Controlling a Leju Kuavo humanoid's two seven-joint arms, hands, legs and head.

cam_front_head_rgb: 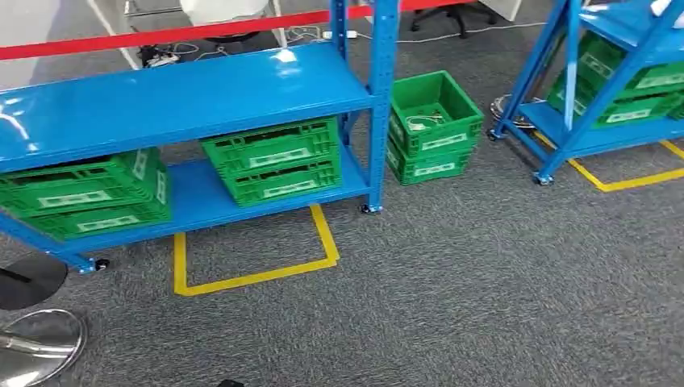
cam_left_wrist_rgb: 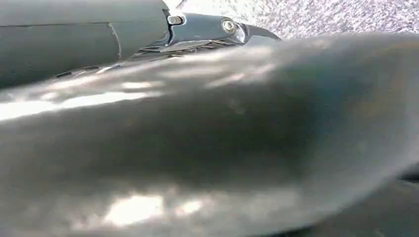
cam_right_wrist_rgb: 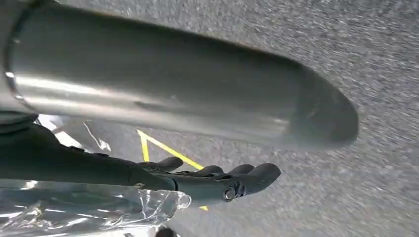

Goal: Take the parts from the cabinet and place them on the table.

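Observation:
The blue cabinet (cam_front_head_rgb: 185, 97) stands ahead with green crates (cam_front_head_rgb: 270, 157) on its lower shelf. More green crates (cam_front_head_rgb: 85, 193) sit at its left end. In the right wrist view my right hand (cam_right_wrist_rgb: 217, 180) hangs over the grey carpet, its dark fingers stretched out and holding nothing; crinkled clear plastic shows beside it. In the left wrist view a dark part of my left hand (cam_left_wrist_rgb: 207, 27) shows behind a blurred grey surface, and its fingers are hidden.
Two stacked green crates (cam_front_head_rgb: 431, 125) stand on the floor right of the cabinet. A second blue rack (cam_front_head_rgb: 597, 81) with crates is at the far right. Yellow tape (cam_front_head_rgb: 254, 270) marks the carpet. Round barrier post bases sit at the lower left.

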